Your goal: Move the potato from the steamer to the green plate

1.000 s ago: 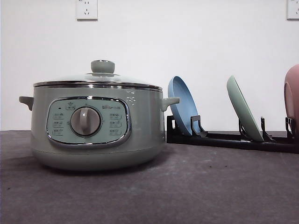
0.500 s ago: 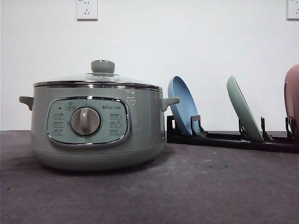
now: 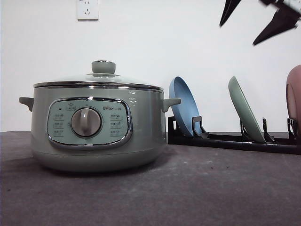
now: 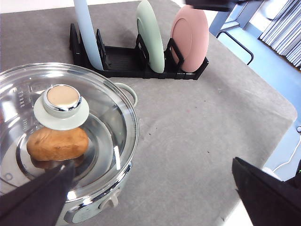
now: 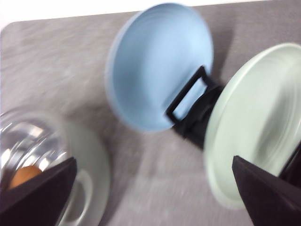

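Inside the steamer the potato is seen through the glass lid, lying on the pot's floor beneath the knob, which sits on the closed lid. The left hand is held above and just in front of the steamer, its dark fingers spread wide apart with nothing between them; the potato lies just beyond the nearer fingertip.

Farther out from that hand, a black rack is set on the worktop, with three plates stood on edge in its slots: the blue plate nearest the steamer, the green plate in the middle and the pink plate at the far end.

The right hand is seen in the front view high above the rack, over the green plate, with its fingers parted and empty. Beneath it, in the blurred wrist view, the blue and green plates are found close below and the steamer off to one side.

The worktop is covered in a dark grey, slightly speckled matte surface with a rounded corner. A plain white wall stands behind it, carrying a white socket. Beyond the worktop's edge, a pale floor, a metal frame and grey curtains are glimpsed.

On the steamer's chrome-rimmed control panel a grey dial is ringed by small icons, and a short line of print above it cannot be read.
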